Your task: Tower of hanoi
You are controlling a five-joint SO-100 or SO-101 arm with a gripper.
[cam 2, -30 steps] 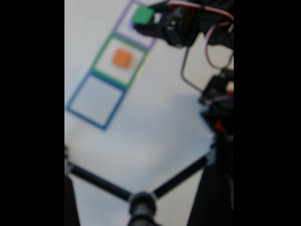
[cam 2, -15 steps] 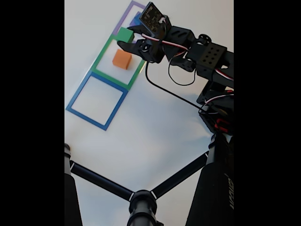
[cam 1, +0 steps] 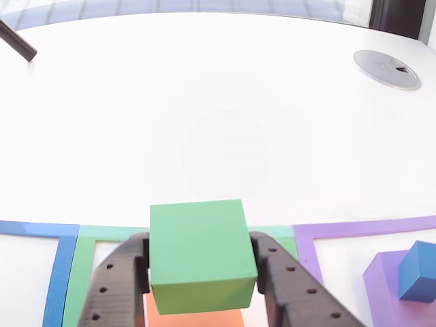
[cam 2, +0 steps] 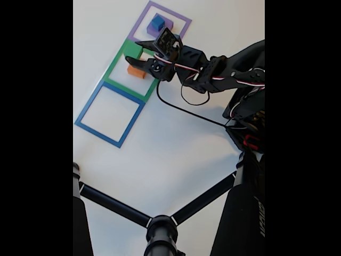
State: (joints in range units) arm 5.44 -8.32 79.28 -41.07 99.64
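Sitting clamped between the two black fingers of the tool [cam 1: 202, 286], the green cube [cam 1: 199, 253] fills the lower middle of the other view, each finger pressed flat against one of its side faces. Directly beneath it an orange cube [cam 1: 197, 319] shows as a strip of colour along the bottom edge; whether the green one is touching it or hanging just above cannot be told. Both lie within the green square outline [cam 1: 71, 272] taped on the white bench [cam 1: 218, 122].

Seen from the fixed view, the green cube [cam 2: 132, 50] sits at the far edge of the green square [cam 2: 114, 72], with the orange cube [cam 2: 136, 71] just beside it toward the camera and the tool [cam 2: 139, 55] closed around the green one.

To the right in the other view, a purple outline [cam 1: 368, 228] holds a purple block [cam 1: 385, 283] with a smaller blue cube [cam 1: 417, 270] resting on top of it. On the left runs the edge of a blue outline [cam 1: 58, 272]; in the fixed view that blue square [cam 2: 109, 113] lies nearest the camera, with bare bench inside it.

Black tripod legs [cam 2: 117, 208] cross the lower part of the fixed view, and a round grey disc [cam 1: 387, 68] is set into the bench at the far right of the other view.
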